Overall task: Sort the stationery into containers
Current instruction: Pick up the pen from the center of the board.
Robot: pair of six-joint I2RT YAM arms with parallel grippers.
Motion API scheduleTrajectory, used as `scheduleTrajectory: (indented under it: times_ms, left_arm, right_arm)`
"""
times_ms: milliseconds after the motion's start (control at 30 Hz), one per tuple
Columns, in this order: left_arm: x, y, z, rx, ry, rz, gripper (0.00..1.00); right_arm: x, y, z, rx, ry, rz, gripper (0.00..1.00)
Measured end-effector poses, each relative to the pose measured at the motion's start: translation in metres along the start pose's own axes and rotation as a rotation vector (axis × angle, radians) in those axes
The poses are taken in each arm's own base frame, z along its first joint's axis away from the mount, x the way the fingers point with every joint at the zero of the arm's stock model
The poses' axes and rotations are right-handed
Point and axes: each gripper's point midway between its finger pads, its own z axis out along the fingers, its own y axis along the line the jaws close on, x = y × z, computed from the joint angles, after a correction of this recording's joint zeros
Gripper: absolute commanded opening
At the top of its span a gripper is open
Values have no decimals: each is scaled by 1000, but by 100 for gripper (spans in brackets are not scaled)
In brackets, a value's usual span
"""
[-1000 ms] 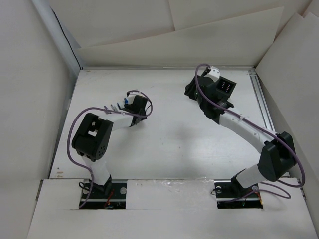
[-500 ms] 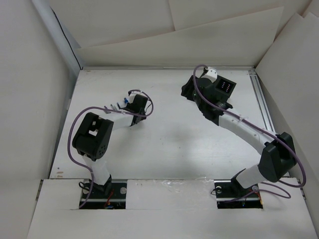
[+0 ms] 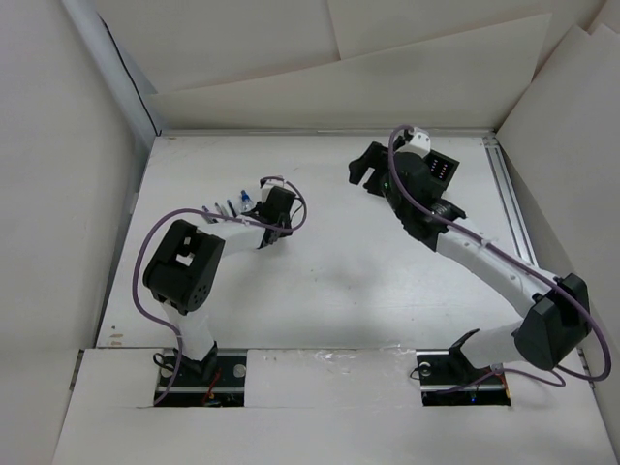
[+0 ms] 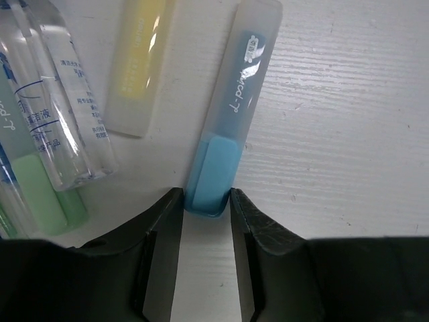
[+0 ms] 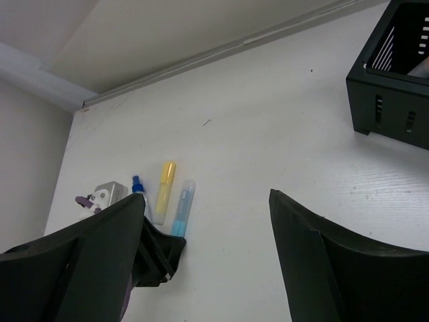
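Jaws of left gripper (image 4: 206, 201) clamped on end of blue pen (image 4: 234, 107), low on worktop (image 4: 348, 100), right gripper (image 5: 206, 194) raised, its jaws wide apart, black box (image 5: 395, 100) right of them

The blue marker (image 4: 231, 114) and yellow marker (image 4: 137, 67) wear frosted, translucent plastic caps; the printed tube (image 4: 64, 100) is clear glossy plastic. The white table (image 4: 348, 100) looks matt with fine ridged grain. The left hand (image 4: 206, 208) is dull black plastic, faintly crackled; the box (image 5: 395, 94) is matt black plastic

One blue pen (image 4: 231, 114), one yellow pen (image 4: 137, 60), a black box (image 5: 392, 100).
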Motion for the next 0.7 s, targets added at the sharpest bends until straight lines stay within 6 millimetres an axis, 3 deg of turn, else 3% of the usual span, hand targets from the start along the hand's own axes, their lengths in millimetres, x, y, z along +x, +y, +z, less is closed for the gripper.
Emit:
scheduleTrajectory:
  times_ms: [267,300,333,433,467,600,667,700]
  left_arm:
    - [-3,-2,3,-2,-6,1,35]
    - [-3,-2,3,-2,-7,0,31]
    - [-4,-3,4,-2,-8,0,18]
    - [-6,-4,5,-1,-11,4,3]
    - [-6,-4,5,-2,-11,3,0]
    - [-6,-6,5,9,-12,2,0]
    - [-3,-10,2,29,-8,1,0]
    - [-1,-13,-2,47,-5,2,0]
  right_arm:
    - [10,2,-6,-26,30,-5,81]
    - [12,2,-6,-25,34,-7,81]
    - [15,1,-6,-24,39,-9,81]
    - [20,-4,-9,-22,51,-11,67]
    - [22,-5,-10,-21,54,-11,55]
    - [24,-11,-13,-33,72,-3,29]
    - [25,-17,-12,-34,83,7,29]
    - [25,-20,-11,-35,92,11,37]
